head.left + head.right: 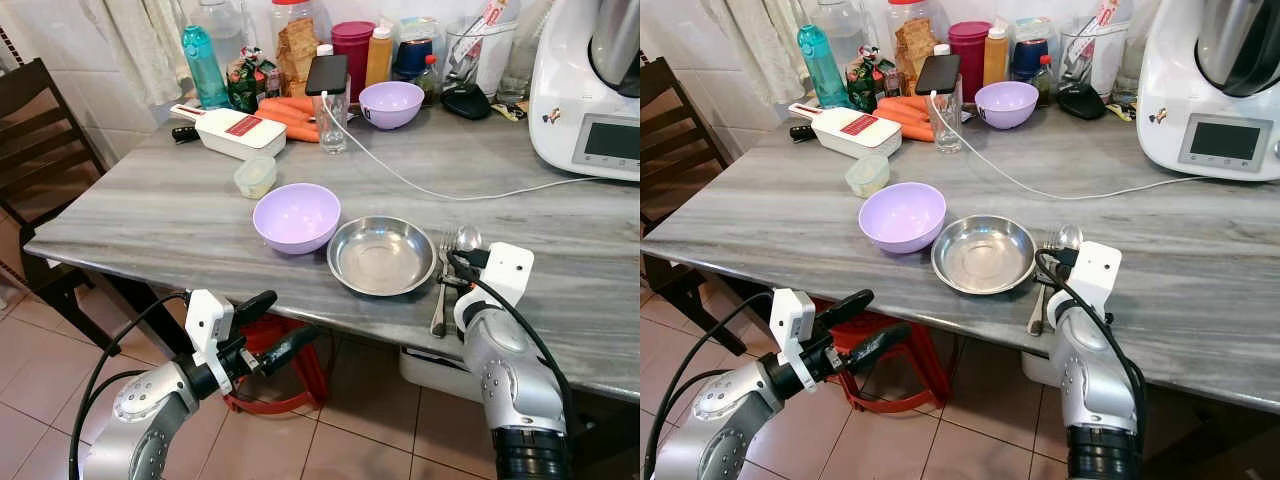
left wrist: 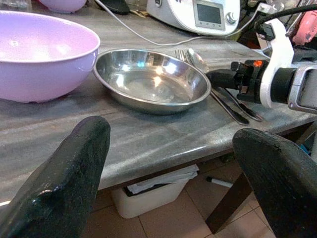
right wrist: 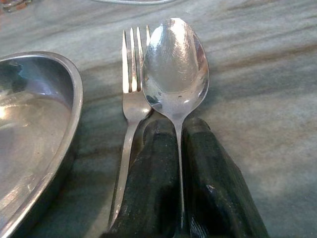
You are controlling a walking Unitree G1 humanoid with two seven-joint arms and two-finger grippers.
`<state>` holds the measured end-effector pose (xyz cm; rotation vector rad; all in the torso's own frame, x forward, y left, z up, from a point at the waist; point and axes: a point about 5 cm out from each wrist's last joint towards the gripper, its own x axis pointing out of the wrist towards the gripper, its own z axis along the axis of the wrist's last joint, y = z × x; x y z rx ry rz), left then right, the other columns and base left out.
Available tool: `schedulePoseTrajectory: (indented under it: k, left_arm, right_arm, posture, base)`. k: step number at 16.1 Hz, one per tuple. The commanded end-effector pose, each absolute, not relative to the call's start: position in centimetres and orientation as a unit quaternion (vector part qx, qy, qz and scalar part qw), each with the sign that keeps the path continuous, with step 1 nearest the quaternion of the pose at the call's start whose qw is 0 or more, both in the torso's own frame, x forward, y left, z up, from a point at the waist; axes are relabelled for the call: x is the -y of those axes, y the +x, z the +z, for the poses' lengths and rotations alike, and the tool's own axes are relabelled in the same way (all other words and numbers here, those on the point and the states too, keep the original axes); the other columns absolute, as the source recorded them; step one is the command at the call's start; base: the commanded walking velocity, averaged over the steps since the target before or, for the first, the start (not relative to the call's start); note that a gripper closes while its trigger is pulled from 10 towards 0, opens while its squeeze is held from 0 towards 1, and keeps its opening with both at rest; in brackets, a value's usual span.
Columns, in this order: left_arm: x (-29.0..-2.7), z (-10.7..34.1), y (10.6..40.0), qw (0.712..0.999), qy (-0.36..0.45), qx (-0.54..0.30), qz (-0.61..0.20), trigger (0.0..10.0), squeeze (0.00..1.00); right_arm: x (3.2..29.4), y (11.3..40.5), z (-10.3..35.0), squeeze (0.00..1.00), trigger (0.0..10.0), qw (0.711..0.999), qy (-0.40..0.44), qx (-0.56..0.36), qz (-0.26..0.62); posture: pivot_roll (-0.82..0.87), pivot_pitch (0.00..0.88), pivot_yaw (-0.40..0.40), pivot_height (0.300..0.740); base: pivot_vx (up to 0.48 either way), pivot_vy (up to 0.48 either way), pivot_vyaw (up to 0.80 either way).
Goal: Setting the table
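A steel plate (image 1: pixel 382 255) lies near the table's front edge, with a purple bowl (image 1: pixel 296 216) just to its left. Right of the plate lie a fork (image 3: pixel 132 89) and a spoon (image 3: pixel 176 59), side by side. My right gripper (image 3: pixel 176 124) is at the table edge, shut on the spoon's handle, with the spoon's bowl pointing away from me. My left gripper (image 1: pixel 292 314) hangs open just off the table's front edge, in front of the purple bowl, holding nothing.
Further back stand a second purple bowl (image 1: pixel 390 103), a glass with a phone (image 1: pixel 330 100) on a white cable, a white slicer (image 1: pixel 235 130), carrots, bottles and a white kitchen machine (image 1: pixel 590 90). A dark chair (image 1: pixel 40 130) stands left; a red stool (image 1: pixel 290 375) is under the table.
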<state>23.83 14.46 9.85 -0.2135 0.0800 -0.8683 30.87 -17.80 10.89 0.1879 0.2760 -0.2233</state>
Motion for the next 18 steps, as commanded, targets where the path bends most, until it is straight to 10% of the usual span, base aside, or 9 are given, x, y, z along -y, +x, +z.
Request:
schedulePoseTrajectory:
  k: [1,4,6,7,12,13,18]
  left_arm:
    - [-14.7,10.0,23.6,0.899,-0.095,-0.042,-0.425,10.0,0.0]
    - [-14.6,10.0,23.6,0.895,-0.096,-0.044,-0.434,10.0,0.0]
    - [-14.6,9.9,23.6,0.894,-0.095,-0.045,-0.437,10.0,0.0]
    - [-14.6,9.9,23.7,0.893,-0.095,-0.046,-0.437,10.0,0.0]
    - [-14.7,9.7,23.6,0.893,-0.098,-0.049,-0.436,10.0,0.0]
    - [-14.7,9.6,23.6,0.893,-0.099,-0.05,-0.436,10.0,0.0]
    - [-14.5,9.6,23.6,0.883,-0.103,-0.055,-0.455,10.0,0.0]
  right_arm:
    - [17.7,30.9,10.5,0.0,10.0,0.977,0.094,-0.152,-0.113]
    - [17.8,30.8,10.2,0.0,10.0,0.976,0.093,-0.159,-0.117]
    - [17.8,30.8,10.1,0.36,10.0,0.975,0.098,-0.16,-0.117]
    - [17.9,30.8,10.1,0.75,10.0,0.975,0.097,-0.161,-0.119]
    - [17.9,30.8,10.1,0.78,10.0,0.975,0.095,-0.161,-0.12]
    - [18.0,30.8,10.2,1.0,10.0,0.975,0.098,-0.158,-0.122]
    - [18.3,30.8,11.8,1.0,10.0,0.979,0.094,-0.128,-0.129]
  posture:
    - [-0.13,0.05,0.093,0.74]
    - [-0.12,0.049,0.095,0.74]
    - [-0.12,0.049,0.095,0.74]
    - [-0.12,0.049,0.095,0.74]
    - [-0.12,0.049,0.095,0.74]
    - [-0.12,0.049,0.095,0.74]
    - [-0.13,0.051,0.1,0.74]
  base:
    - [0.0,0.0,0.0]
    - [0.0,0.0,0.0]
    - [0.0,0.0,0.0]
    - [0.0,0.0,0.0]
    - [0.0,0.0,0.0]
    - [0.0,0.0,0.0]
    - [0.0,0.0,0.0]
